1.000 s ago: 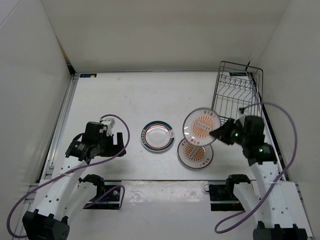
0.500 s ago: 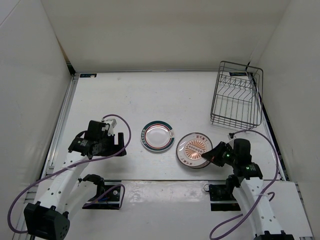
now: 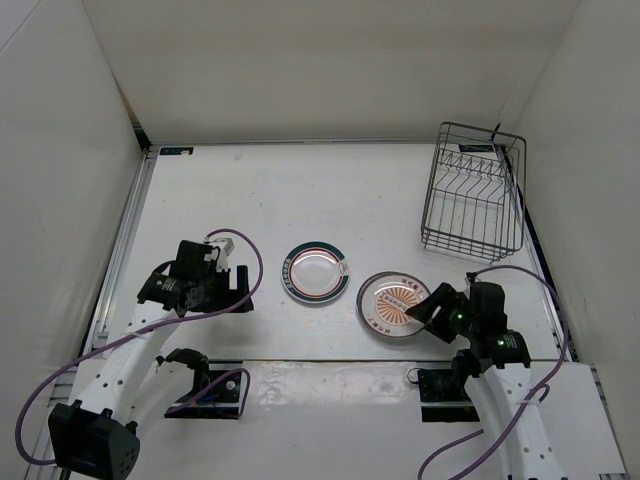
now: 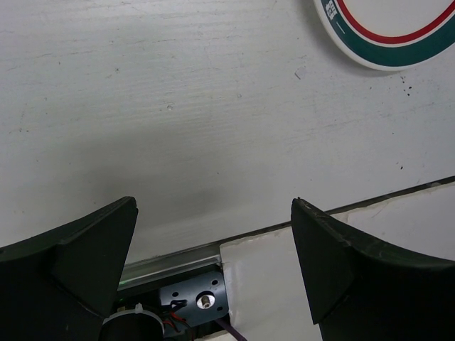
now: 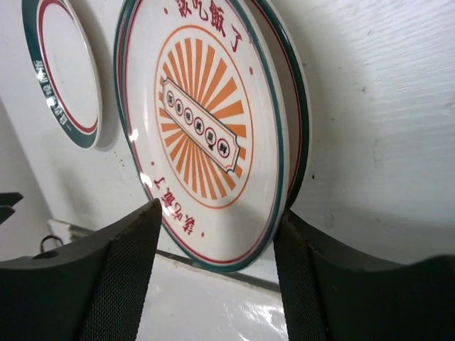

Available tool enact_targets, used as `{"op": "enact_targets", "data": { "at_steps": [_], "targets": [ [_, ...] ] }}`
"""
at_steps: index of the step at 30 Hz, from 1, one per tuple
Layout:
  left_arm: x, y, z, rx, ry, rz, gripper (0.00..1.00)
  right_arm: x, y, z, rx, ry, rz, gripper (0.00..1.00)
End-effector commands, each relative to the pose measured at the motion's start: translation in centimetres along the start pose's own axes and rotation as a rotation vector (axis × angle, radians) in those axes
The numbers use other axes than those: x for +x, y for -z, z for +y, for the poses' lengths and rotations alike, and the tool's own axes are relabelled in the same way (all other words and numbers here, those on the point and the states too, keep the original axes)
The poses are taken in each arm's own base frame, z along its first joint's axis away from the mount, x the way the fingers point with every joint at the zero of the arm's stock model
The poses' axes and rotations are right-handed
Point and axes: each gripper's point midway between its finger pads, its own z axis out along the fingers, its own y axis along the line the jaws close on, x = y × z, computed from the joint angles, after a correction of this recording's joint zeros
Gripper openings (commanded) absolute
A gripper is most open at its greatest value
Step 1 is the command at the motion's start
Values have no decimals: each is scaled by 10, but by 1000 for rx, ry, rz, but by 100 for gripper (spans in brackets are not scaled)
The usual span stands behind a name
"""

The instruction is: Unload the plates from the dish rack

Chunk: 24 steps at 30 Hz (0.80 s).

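Note:
The black wire dish rack stands at the back right with no plate in it. A white plate with a teal-and-pink ring lies flat mid-table. To its right, an orange sunburst plate rests on top of another plate, whose rim shows beneath it. My right gripper is open, its fingers either side of the stack's near rim. Left of the ringed plate, my left gripper hangs open over bare table.
White walls enclose the table on the left, back and right. The rack sits close to the right wall. A metal rail and a raised white ledge run along the near edge, by the arm bases.
My right gripper carried the sunburst plate down from beside the rack onto the other sunburst plate, then its jaws opened. The left arm barely moved.

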Motion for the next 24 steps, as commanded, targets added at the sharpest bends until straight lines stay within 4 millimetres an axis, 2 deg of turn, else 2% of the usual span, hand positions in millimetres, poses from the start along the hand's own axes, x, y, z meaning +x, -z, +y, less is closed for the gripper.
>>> {"op": "enact_targets", "data": {
  "at_steps": [1,2,4,7,8,10,12,13,16,17,19,20,21,22,23,24],
  "targets": [
    [-2,3,-4,20,-9,-13,100,-21,29,5,91,88,-82,67],
    [-2,3,-5,22,-8,-13,100,-36,46,25,75,118,-127,68],
    [-2,3,-5,26,-7,-18,100,-39,57,19,164,153,-101,68],
    [-2,4,-4,21,-8,-21,100,-64,99,53,182,237,-154,70],
    [-2,4,-5,23,-7,-19,100,-68,103,57,195,253,-143,70],
    [-2,4,-5,26,-7,-21,100,-81,119,82,161,277,-171,72],
    [-3,4,-5,25,-7,-27,100,-88,120,96,126,269,-173,72],
    [-3,5,-6,27,-10,-30,100,-85,118,100,100,260,-157,72],
    [-3,6,-4,19,-9,-36,100,-87,105,95,89,266,-163,67],
    [-4,6,-5,23,-10,-42,100,-95,103,86,141,300,-191,67],
    [-4,7,-5,27,-10,-49,100,-109,93,78,209,342,-174,65],
    [-5,7,-6,31,-11,-49,100,-119,95,79,237,380,-185,65],
    [-4,6,-6,33,-11,-44,100,-125,80,71,290,385,-113,65],
    [-3,6,-7,33,-9,-41,100,-138,87,84,293,400,-141,65],
    [-3,6,-7,34,-11,-38,100,-147,88,83,324,416,-154,65],
    [-3,6,-8,41,-11,-39,100,-158,78,78,372,414,-136,65]
  ]
}}
